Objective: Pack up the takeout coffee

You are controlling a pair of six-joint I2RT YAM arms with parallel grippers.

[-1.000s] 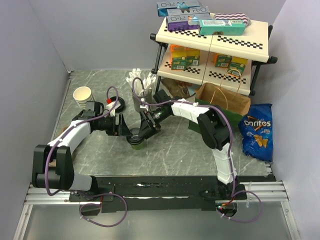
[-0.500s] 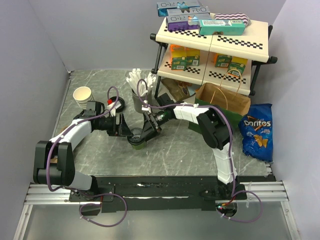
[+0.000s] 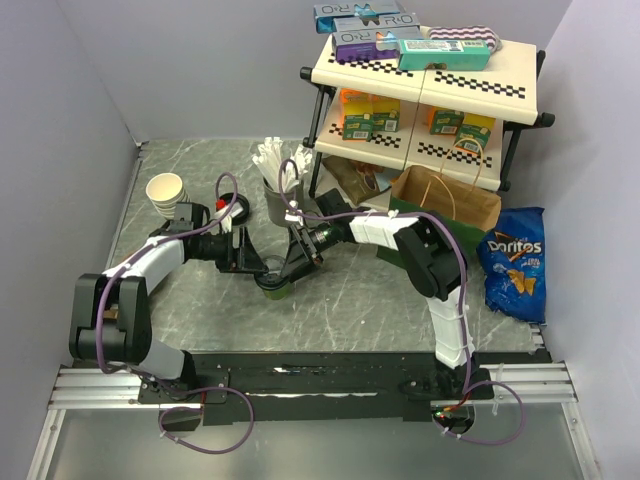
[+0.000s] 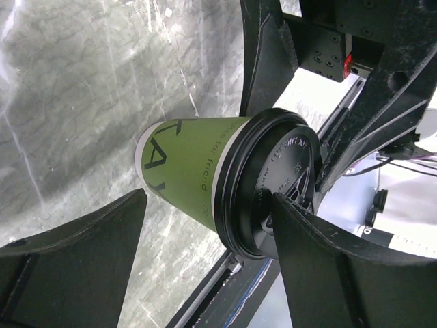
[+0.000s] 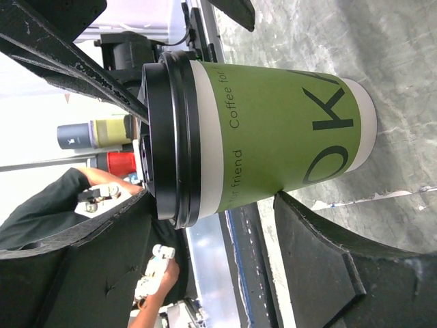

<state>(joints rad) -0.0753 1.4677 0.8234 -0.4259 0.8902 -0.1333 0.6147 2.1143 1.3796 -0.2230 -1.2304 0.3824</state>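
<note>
Your left claw (image 4: 208,197) has edged closer. The dark green paper cup with round black plastic lid (image 4: 191,171) stands between its wide-open fingers. Your right claw (image 5: 212,198) is likewise spread, gripping nothing.

Green cup (image 5: 287,137) with black lid (image 5: 167,137) stands on grey table (image 5: 389,41), view turned sideways. Right gripper (image 5: 213,205) spread wide, one finger by the cup's lid, other by the middle of the cup's side; contact unclear. Black bars (image 5: 61,51) beyond lid.

From above, the green paper cup with black plastic lid (image 3: 274,291) sits largely hidden beneath the left gripper (image 3: 252,264) and right gripper (image 3: 289,268).
</note>
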